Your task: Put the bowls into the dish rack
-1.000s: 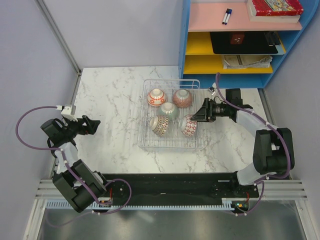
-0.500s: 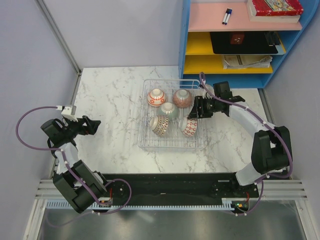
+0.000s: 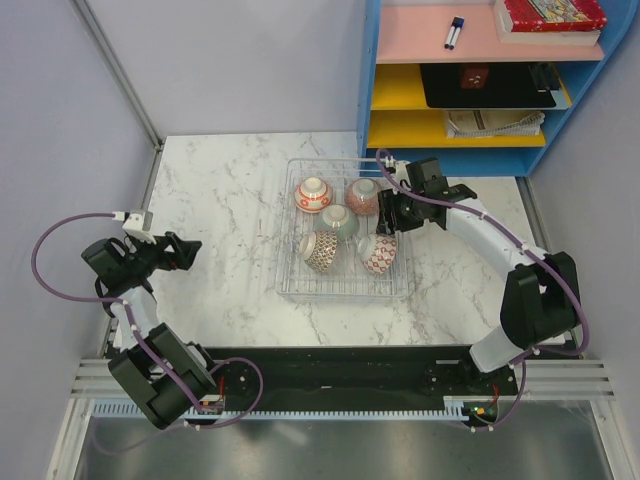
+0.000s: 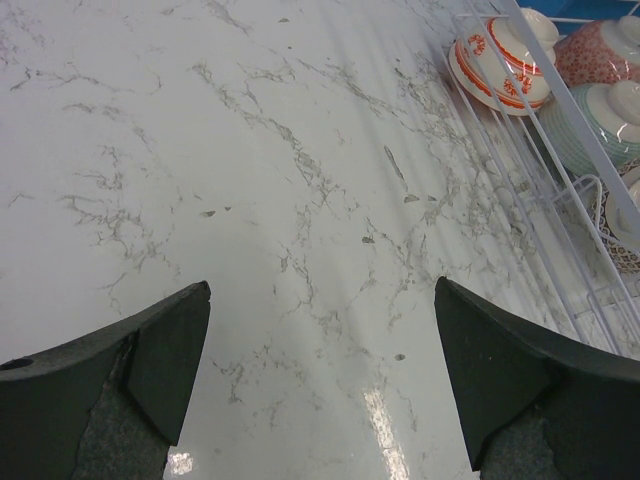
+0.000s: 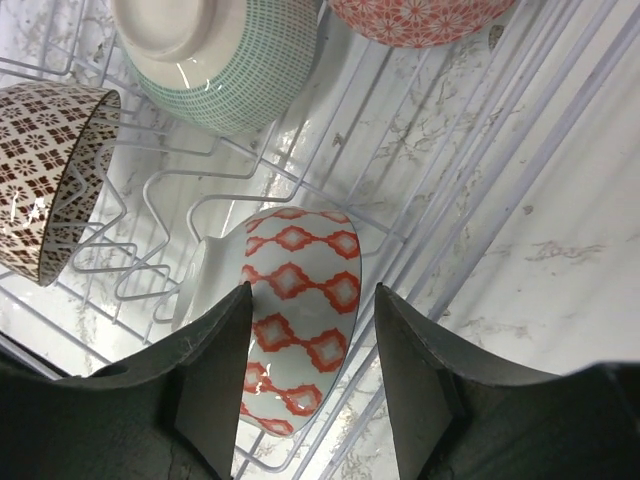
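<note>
1. Left tool (image 4: 322, 284) — jaws spread wide — hovers over the tabletop (image 3: 230, 190) near its left edge.
2. Dish rack (image 3: 345, 282), at the tabletop's centre, holds all five bowls (image 3: 313, 194).
3. Right tool (image 3: 387, 213) — jaws parted, pinching nothing — hangs above the rack's right side.

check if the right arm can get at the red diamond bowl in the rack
Probably yes: the right pincer hangs open right above the red diamond bowl, which lies on its side in the rack, and nothing sits between them.
</note>
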### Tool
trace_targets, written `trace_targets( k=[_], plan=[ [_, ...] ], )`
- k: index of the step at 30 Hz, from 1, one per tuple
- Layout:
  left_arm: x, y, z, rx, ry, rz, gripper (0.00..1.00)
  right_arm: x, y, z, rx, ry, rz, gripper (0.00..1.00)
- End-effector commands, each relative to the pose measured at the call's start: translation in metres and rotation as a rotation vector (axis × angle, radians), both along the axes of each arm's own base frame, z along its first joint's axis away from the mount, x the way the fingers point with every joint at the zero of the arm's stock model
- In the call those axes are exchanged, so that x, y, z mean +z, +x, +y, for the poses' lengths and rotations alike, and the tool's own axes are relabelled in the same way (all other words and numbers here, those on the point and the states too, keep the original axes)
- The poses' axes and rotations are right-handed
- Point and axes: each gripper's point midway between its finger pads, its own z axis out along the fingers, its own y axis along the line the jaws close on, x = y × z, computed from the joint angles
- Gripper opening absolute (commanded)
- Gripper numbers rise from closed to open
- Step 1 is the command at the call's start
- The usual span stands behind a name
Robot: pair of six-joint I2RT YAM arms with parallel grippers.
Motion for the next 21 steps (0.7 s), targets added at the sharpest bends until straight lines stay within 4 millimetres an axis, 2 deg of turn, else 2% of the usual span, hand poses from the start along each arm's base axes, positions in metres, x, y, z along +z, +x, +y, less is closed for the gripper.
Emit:
trace_targets(
  k=[1,3,8,10,13,18,19,20,21],
  plan=[
    [0.009,0.001,0.001,-0.028,0.061,-0.059,1.0,0.007,0.012,-0.02,-0.025,-0.163,-0.053,0.59],
    [0.009,0.001,0.0,-0.029,0.062,-0.06,1.0,0.013,0.014,-0.018,-0.019,-0.167,-0.071,0.59],
    [0.009,0.0,0.001,-0.028,0.062,-0.06,1.0,0.012,0.011,-0.013,0.011,-0.186,-0.067,0.61],
    [0.008,0.001,0.0,-0.03,0.063,-0.06,1.0,0.017,0.013,-0.01,0.023,-0.186,-0.08,0.62],
    [0.008,0.001,0.001,-0.029,0.062,-0.058,1.0,0.036,0.017,-0.001,0.046,-0.153,-0.13,0.63],
    [0.007,0.001,0.0,-0.032,0.058,-0.057,1.0,0.087,0.025,0.021,0.127,-0.041,-0.259,0.67],
    [0.008,0.001,0.0,-0.032,0.06,-0.06,1.0,0.098,0.026,0.025,0.141,-0.017,-0.293,0.77],
    [0.008,0.001,-0.001,-0.037,0.06,-0.06,1.0,0.111,0.025,0.027,0.159,0.005,-0.328,0.8],
    [0.008,0.001,0.0,-0.034,0.06,-0.06,1.0,0.119,0.025,0.029,0.172,0.015,-0.358,0.94]
  ],
)
